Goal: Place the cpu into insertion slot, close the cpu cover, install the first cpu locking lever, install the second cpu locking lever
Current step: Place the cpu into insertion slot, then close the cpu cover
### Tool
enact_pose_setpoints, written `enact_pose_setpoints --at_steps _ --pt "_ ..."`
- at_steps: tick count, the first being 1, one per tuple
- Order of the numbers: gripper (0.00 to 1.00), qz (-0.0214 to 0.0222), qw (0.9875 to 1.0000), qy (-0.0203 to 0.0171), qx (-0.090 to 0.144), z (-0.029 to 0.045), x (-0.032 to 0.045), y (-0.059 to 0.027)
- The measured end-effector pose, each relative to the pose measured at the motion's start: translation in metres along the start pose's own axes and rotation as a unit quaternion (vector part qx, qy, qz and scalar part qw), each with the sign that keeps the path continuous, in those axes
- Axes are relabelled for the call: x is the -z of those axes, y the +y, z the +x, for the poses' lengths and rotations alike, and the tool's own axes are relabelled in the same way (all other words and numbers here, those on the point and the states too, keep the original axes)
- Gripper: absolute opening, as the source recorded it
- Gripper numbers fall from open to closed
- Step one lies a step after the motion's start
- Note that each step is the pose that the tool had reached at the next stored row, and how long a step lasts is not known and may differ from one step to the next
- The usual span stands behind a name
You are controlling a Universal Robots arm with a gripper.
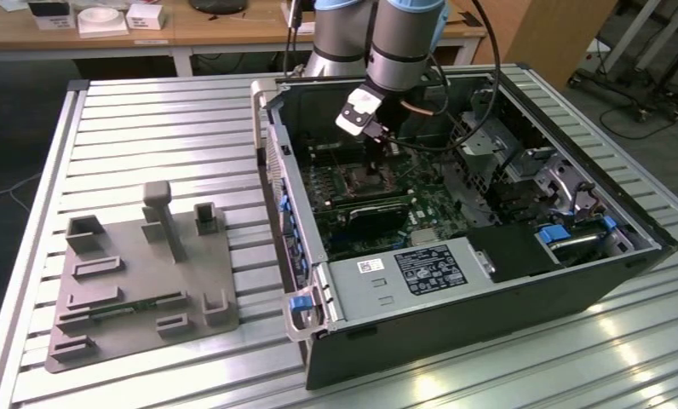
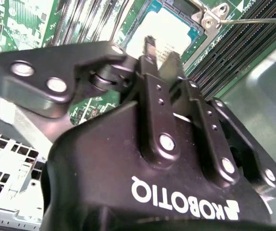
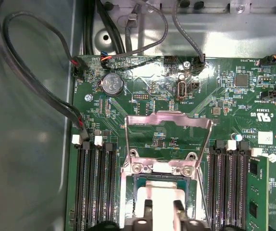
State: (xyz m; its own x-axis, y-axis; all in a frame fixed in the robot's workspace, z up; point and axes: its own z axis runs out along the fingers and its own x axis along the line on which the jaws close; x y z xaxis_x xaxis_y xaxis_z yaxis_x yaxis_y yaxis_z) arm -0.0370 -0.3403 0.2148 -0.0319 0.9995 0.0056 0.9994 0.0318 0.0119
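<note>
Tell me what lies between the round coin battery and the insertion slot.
In the first wrist view the opened cpu cover lies between the coin battery and the insertion slot, with green board showing through its cut-out.

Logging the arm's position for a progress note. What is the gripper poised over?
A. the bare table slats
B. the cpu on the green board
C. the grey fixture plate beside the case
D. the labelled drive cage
B: in both wrist views the gripper, jaws apart, sits right over the silvery face of the cpu, inside the computer case.
</note>
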Motion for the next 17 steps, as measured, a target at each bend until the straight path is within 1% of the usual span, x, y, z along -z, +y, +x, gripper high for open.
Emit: enact_pose_setpoints --at_steps 1,2,4,6,9,11,17 --pt "0.24 0.0 1.0 0.0 0.0 0.0 0.0 0.0" --pt "0.24 0.0 1.0 0.0 0.0 0.0 0.0001 0.0" --pt "0.12 0.0 1.0 0.0 0.0 0.0 0.0001 0.0" --pt "0.1 0.0 1.0 0.0 0.0 0.0 0.0002 0.0" --pt "0.1 0.0 1.0 0.0 0.0 0.0 0.0002 0.0" --pt "0.1 0.0 1.0 0.0 0.0 0.0 0.0026 0.0" --pt "0.1 0.0001 1.0 -0.0002 0.0 0.0 0.0035 0.0"
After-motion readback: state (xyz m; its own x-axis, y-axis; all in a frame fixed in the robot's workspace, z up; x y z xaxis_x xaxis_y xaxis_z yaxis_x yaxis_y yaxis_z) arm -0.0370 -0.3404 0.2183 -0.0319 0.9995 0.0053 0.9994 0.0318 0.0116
